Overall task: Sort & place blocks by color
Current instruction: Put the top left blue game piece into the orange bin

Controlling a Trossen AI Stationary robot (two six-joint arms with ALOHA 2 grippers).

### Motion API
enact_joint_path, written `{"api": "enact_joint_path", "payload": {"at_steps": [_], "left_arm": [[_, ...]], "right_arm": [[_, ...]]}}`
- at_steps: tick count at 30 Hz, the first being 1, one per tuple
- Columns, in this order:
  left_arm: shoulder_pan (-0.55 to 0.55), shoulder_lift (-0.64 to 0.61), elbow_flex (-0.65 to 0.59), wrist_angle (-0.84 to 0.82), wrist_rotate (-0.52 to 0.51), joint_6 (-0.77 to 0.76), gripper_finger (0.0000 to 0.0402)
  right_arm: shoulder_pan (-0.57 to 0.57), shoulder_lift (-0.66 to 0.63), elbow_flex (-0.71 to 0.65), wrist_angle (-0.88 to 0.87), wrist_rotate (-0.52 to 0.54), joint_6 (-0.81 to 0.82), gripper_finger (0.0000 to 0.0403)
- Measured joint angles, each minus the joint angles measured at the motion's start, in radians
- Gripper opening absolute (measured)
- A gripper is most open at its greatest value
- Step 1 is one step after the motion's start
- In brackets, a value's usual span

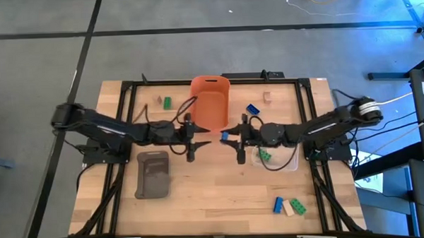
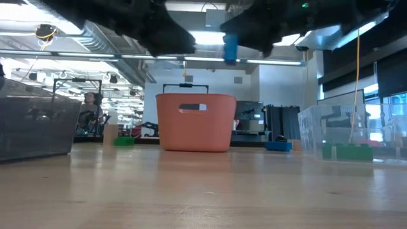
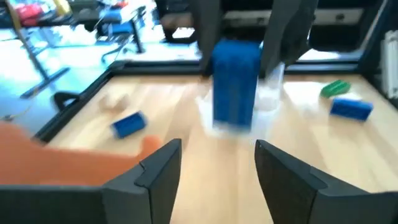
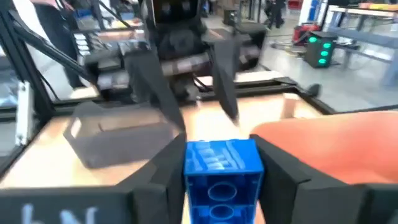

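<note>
A blue block hangs in the air over the table's middle, just in front of the orange bin, with my right gripper shut on it. My left gripper faces it from the table's left, open, its fingertips a short way off the block and touching nothing. In the low view the block shows high above the tabletop. Loose blocks lie elsewhere: a green one at the far left, a blue one and a tan one at the far right. My right gripper pinches the blue block between its two fingers, which lie on two opposite side faces. The fingers come in about level from the table's right. The block stands upright in the hold, lifted clear of the table.
A grey tray lies near left of centre. A clear container under my right arm holds a green block. A blue, a tan and a green block sit near the front right edge.
</note>
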Motion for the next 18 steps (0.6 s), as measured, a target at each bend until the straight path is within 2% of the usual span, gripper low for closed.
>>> {"api": "enact_joint_path", "payload": {"at_steps": [2, 5, 9, 14, 18], "left_arm": [[-0.004, -0.077, -0.012, -0.068, -0.019, -0.004, 0.0196], [-0.022, -0.192, -0.081, -0.08, -0.038, -0.006, 0.0197], [-0.041, -0.345, -0.19, 0.023, -0.077, -0.004, 0.0198], [-0.042, -0.467, -0.295, 0.11, -0.078, -0.004, 0.0199], [-0.042, -0.51, -0.327, 0.141, -0.079, -0.004, 0.0199]], "right_arm": [[0.027, -0.068, -0.03, -0.04, 0.068, -0.019, 0.014], [0.075, -0.181, -0.097, -0.042, 0.174, -0.041, 0.014], [0.13, -0.341, -0.199, -0.045, 0.277, -0.04, 0.014], [0.171, -0.491, -0.285, -0.042, 0.337, -0.033, 0.014], [0.176, -0.526, -0.302, -0.042, 0.34, -0.019, 0.014]]}}
